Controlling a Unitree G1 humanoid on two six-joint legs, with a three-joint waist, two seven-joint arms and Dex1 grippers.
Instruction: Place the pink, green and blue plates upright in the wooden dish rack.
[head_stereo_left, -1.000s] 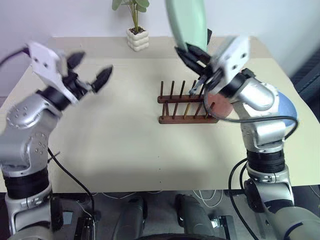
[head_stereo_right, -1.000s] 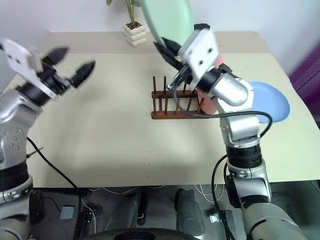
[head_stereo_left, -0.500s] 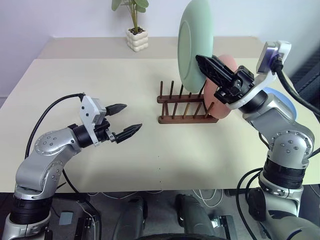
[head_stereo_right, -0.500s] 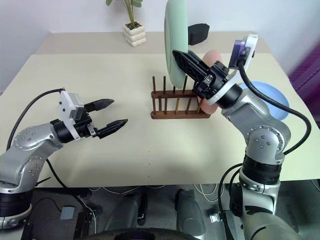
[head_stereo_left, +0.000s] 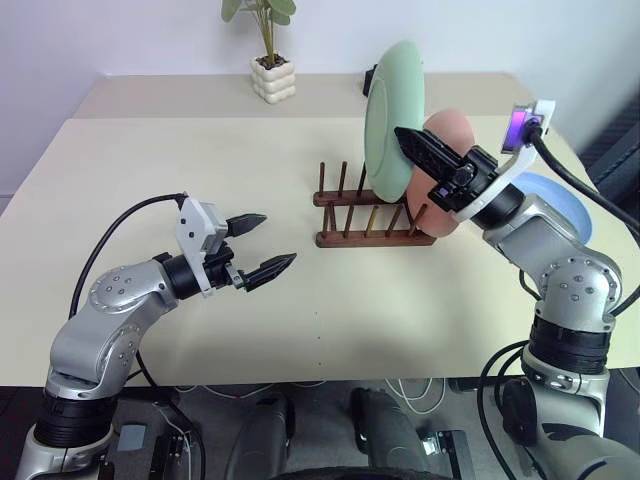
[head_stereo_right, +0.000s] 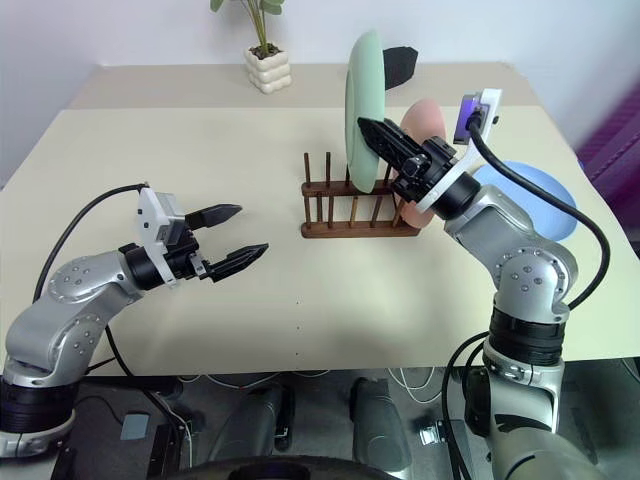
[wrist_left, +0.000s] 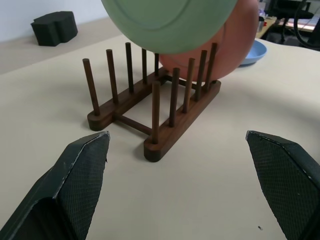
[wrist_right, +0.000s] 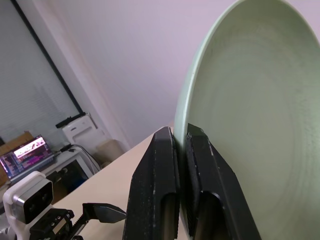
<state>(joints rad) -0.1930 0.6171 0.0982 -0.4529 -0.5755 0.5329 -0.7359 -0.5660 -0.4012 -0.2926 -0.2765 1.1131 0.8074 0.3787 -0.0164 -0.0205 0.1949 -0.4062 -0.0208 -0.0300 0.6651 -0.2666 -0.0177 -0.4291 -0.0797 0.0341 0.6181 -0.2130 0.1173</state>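
Round pastel pink plate (head_stereo_left: 447, 150) stands in the dark wooden peg rack (head_stereo_left: 372, 215). My right gripper (head_stereo_left: 412, 142) pinches the mint green plate (head_stereo_left: 393, 120) upright above it. Light blue plate (head_stereo_left: 556, 200) flat on table, pending. Left gripper (head_stereo_left: 262, 245) spread wide, empty.

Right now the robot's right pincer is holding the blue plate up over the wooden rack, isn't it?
Not quite: the right pincer holds the green plate over the wooden rack, as the left eye view shows. The blue plate lies flat on the table.
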